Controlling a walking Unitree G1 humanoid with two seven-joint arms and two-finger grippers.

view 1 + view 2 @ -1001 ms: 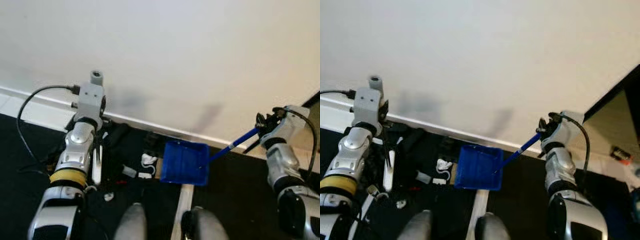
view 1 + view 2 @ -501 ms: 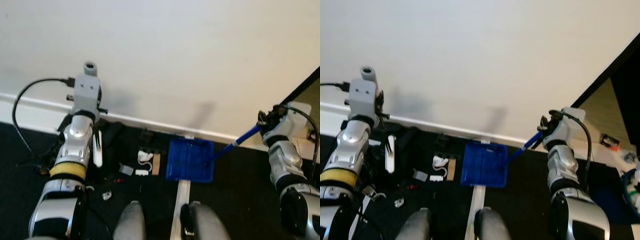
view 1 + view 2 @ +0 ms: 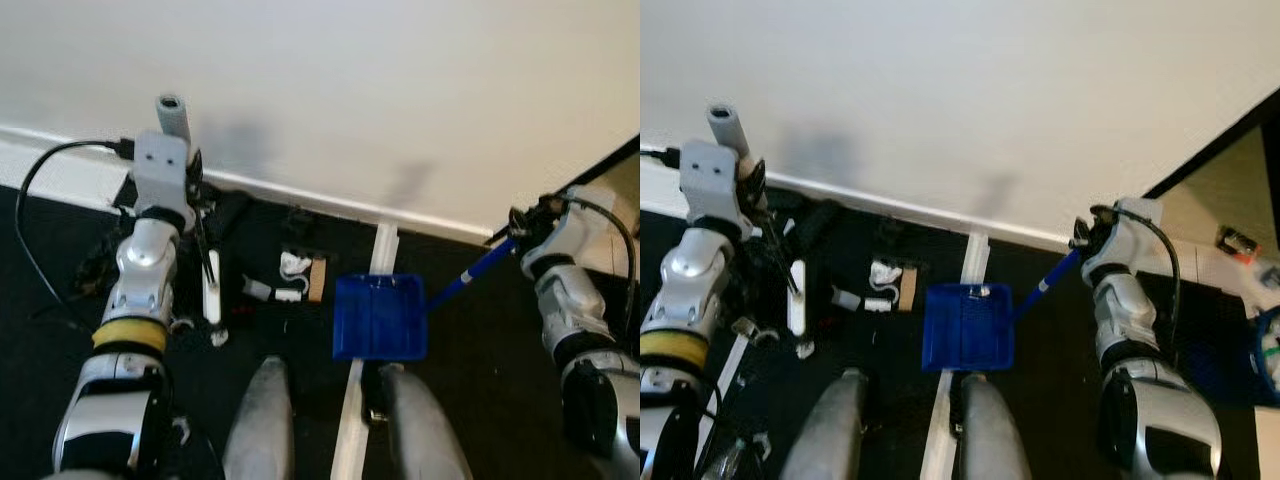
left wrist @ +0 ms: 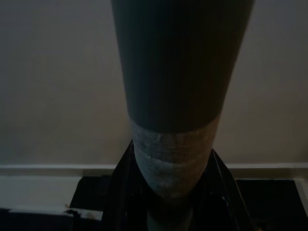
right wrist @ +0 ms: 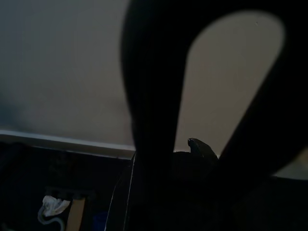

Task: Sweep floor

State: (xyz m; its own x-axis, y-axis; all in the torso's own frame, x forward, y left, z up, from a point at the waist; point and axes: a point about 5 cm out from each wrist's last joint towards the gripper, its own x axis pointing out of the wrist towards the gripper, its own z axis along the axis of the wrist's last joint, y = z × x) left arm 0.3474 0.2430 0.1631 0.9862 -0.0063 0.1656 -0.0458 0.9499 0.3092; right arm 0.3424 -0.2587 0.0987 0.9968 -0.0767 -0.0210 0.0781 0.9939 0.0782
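On the dark floor (image 3: 480, 400) ahead of me I note scattered litter: a crumpled white scrap (image 3: 292, 265), a small brown cardboard piece (image 3: 319, 279) just right of it, a short white tube-like bit (image 3: 257, 289) and small white fragments (image 3: 219, 337) nearer my left side. A pale flat strip (image 3: 352, 400) runs from the white skirting board (image 3: 300, 200) toward me, passing under the blue plastic dustpan (image 3: 380, 317), which sits flat on the floor to the right of the litter and just beyond my two grey feet (image 3: 262, 420). My right gripper (image 3: 516, 232) is closed on the far end of the dustpan's blue handle (image 3: 470, 274), at the right. My left gripper (image 3: 196, 215) is clamped on a grey broom pole (image 4: 180, 96) whose top stands above the wrist; a white slat-like part (image 3: 211, 286) hangs below it beside the litter. A black cable (image 3: 50, 200) loops off the left wrist. The far side is a plain cream wall (image 3: 350, 90); a darker opening (image 3: 1230, 190) lies far right.
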